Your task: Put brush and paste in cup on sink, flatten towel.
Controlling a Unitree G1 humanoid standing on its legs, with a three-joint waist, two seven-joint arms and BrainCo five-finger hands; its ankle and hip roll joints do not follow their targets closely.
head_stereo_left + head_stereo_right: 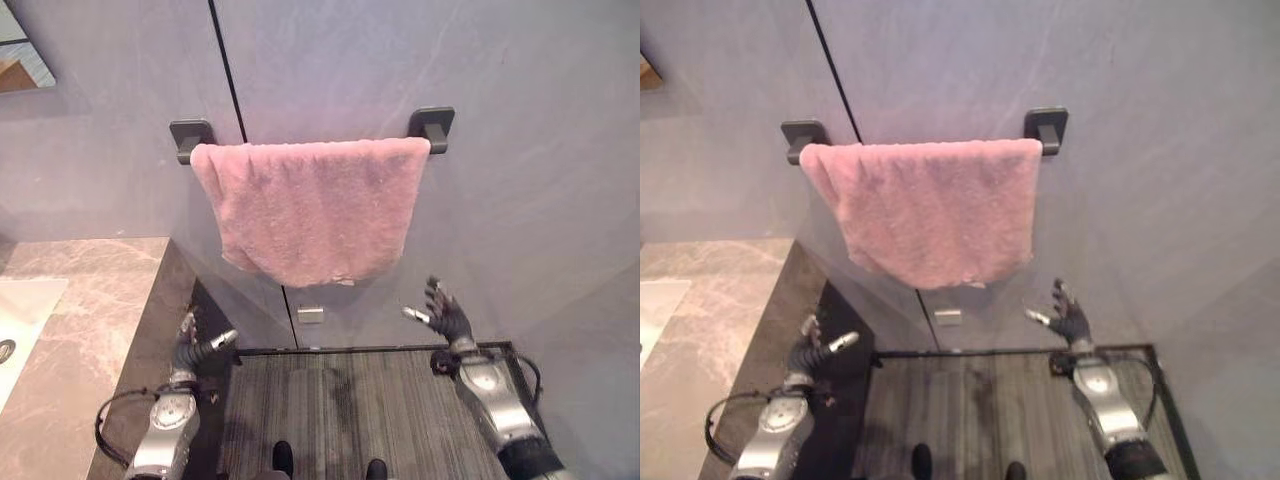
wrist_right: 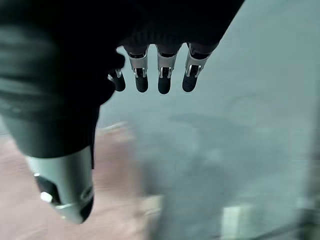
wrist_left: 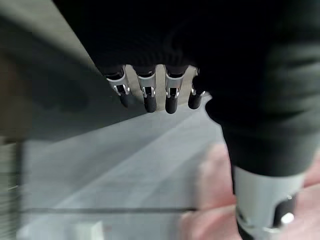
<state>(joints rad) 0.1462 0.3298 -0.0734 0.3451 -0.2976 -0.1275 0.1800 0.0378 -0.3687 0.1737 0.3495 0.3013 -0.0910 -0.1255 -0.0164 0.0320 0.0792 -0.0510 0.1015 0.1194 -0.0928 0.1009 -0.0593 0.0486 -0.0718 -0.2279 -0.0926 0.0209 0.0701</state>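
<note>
The pink terry towel [image 1: 310, 205] hangs over a dark bar on the grey wall, held at each end by a dark square bracket [image 1: 431, 126]. It spreads along most of the bar, top edge fairly level, but its lower hem runs uneven, curving up at the left and bunching a little near the bottom right corner. Just below the hem, a small pale metal plate [image 1: 310, 314] sits on the wall.

Down to the right, the right hand [image 1: 443, 314] is raised toward the wall below the towel's right corner, fingers spread and relaxed, holding nothing and clear of the cloth. Its wrist view shows the fingers [image 2: 141, 75] in a loose row with pink towel beyond, blurred.

Over on the left, the left hand [image 1: 195, 348] sits low beside the dark side of the marble-patterned beige counter [image 1: 95, 300], fingers seemingly extended and empty, though the view is soft. The white sink basin [image 1: 20, 320] is set in that counter, well apart from the towel.
</note>
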